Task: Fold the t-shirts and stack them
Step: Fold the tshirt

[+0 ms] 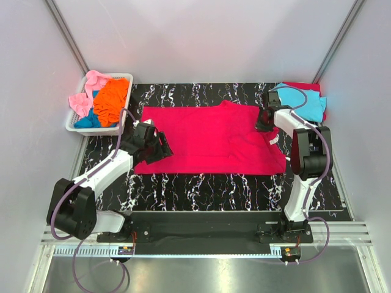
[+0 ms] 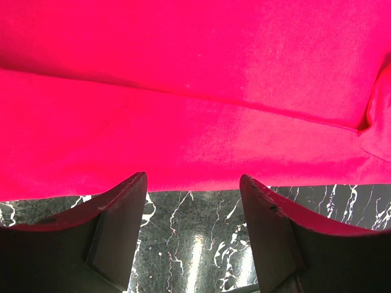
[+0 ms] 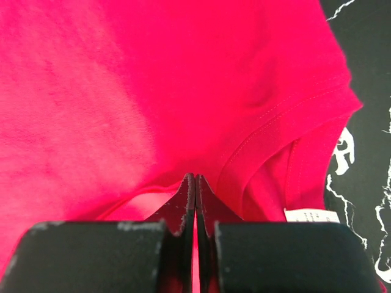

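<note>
Barely begun: crimson-red t-shirt [image 1: 208, 137] flat on the counter [image 1: 208, 189], unfolded.
Right hand [image 3: 195, 183] clenched on its collar edge; left hand [image 2: 192, 183] released, hem just ahead (untouched). Cyan t-shirt [image 1: 302, 101] beyond the right hand looks stacked; others fill the basket [image 1: 76, 125].

You have the large crimson-red cloth t-shirt [image 1: 208, 140] spread flat across the middle of the black marbled table [image 1: 201, 183], white label showing near its right edge. The cyan shirt [image 1: 305, 102] lies at the far right corner. The orange shirt [image 1: 112, 101], pink shirt [image 1: 91, 82] and blue shirt [image 1: 85, 120] sit crumpled in the white slotted basket [image 1: 119, 75], far left.
</note>
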### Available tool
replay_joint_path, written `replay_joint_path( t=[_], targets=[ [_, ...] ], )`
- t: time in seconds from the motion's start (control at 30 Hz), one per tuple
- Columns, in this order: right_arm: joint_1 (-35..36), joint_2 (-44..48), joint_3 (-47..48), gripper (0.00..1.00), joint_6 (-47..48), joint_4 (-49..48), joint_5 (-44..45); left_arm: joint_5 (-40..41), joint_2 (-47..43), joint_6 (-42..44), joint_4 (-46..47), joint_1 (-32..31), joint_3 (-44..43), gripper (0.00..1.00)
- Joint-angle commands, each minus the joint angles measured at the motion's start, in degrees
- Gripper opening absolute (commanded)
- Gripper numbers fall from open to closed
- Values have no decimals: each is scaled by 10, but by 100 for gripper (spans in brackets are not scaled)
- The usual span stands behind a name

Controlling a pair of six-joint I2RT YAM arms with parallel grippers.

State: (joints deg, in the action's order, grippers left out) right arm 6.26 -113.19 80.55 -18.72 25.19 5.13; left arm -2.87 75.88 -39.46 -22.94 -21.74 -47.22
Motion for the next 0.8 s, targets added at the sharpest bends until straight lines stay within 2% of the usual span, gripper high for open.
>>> replay_joint_path(
  t=[0.0, 0.27, 0.5, 0.77],
  targets=[
    [-2, 37, 3, 0, -4, 6, 13, -8, -7, 2, 22, 0, 1, 67],
    [-3, 31, 21, 0, 2, 8, 35, -8, -8, 4, 22, 0, 0, 67],
    [-2, 34, 29, 0, -10, 7, 92, -7, -1, 5, 21, 0, -7, 67],
    [-2, 10, 48, 0, -9, -1, 87, -9, 10, 8, 20, 0, -15, 67]
  ],
)
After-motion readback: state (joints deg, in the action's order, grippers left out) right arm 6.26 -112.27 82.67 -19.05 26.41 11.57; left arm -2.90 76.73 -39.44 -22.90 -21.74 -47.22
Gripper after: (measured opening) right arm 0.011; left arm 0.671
